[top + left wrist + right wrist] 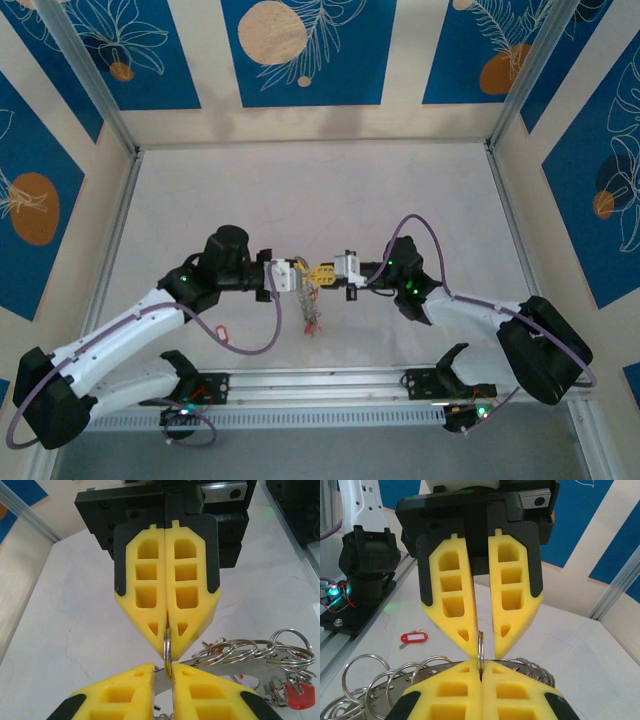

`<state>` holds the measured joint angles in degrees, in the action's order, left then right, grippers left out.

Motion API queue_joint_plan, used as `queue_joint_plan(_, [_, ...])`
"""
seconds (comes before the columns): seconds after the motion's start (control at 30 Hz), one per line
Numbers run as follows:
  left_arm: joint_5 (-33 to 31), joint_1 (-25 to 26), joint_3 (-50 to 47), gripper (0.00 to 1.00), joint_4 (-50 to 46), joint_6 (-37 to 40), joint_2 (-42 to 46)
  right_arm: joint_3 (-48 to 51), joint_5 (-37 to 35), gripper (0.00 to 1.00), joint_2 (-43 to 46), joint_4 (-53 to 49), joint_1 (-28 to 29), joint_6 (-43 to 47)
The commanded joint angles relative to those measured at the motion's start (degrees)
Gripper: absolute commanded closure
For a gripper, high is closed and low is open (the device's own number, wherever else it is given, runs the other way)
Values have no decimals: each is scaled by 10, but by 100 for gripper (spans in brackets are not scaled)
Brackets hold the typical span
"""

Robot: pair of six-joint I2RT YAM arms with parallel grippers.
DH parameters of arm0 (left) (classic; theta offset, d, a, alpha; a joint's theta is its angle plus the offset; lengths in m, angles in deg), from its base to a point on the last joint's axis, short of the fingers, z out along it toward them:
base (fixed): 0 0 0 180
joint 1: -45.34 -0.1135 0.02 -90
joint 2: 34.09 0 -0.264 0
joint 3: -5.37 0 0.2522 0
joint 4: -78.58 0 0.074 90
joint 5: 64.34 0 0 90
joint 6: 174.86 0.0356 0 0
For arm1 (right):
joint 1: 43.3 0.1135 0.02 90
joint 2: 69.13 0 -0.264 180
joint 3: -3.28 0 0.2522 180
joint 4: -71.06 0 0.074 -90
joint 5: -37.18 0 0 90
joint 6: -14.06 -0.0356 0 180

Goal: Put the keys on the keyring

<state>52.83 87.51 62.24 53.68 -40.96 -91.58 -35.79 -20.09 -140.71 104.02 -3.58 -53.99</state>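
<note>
- Left gripper (298, 275) and right gripper (328, 271): tip to tip at mid-table, left one on left.
- Thin metal split ring (481, 645): edge-on between both pairs of fingertips.
- Flat grey metal keyring fringed with wire loops and tagged keys (250, 665): just beside fingertips, toward arm bases.
- Lone small key with red plastic tag (222, 330): on white tabletop (320, 190), apart from the rest, near left arm.

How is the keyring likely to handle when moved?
Probably floppy: the keyring carries many loose split rings that would swing and shift. Likely heavy for its size, since it looks all metal. The thin ring pinched edge-on looks smooth, so it may pivot or slip.
</note>
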Motion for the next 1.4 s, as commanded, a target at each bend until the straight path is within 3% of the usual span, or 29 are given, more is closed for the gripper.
queue_joint_plan(0.0, [30, 5, 4, 91, 24, -4, -3, -13, 1, 100, -2, 12, 15, 13])
queue_joint_plan(0.07, [30, 4, 6, 100, 20, 1, -7, -10, -3, 100, 5, 13, 18, 10])
queue_joint_plan(0.17, [19, 5, 24, 100, -10, 4, -12, -6, -5, 99, 8, 9, 20, 20])
queue_joint_plan(0.3, [-24, 5, 33, 100, -26, 5, -8, -8, -40, 72, 31, -60, 21, 57])
queue_joint_plan(0.43, [-85, 5, 89, 100, -130, 29, -35, -12, -63, 66, 36, -101, 21, 81])
queue_joint_plan(0.67, [-54, 5, 92, 100, -128, 47, -33, -29, -84, 53, 42, -156, 39, 96])
queue_joint_plan(0.97, [-29, 6, 85, 100, -112, 46, -44, -30, -138, 61, 40, -149, 60, 71])
queue_joint_plan(1.27, [-7, 6, 87, 100, -104, 56, -63, -36, -145, 77, 21, -133, 60, 70])
queue_joint_plan(1.37, [-9, 6, 96, 100, -119, 58, -70, -34, -145, 91, 12, -120, 59, 72])
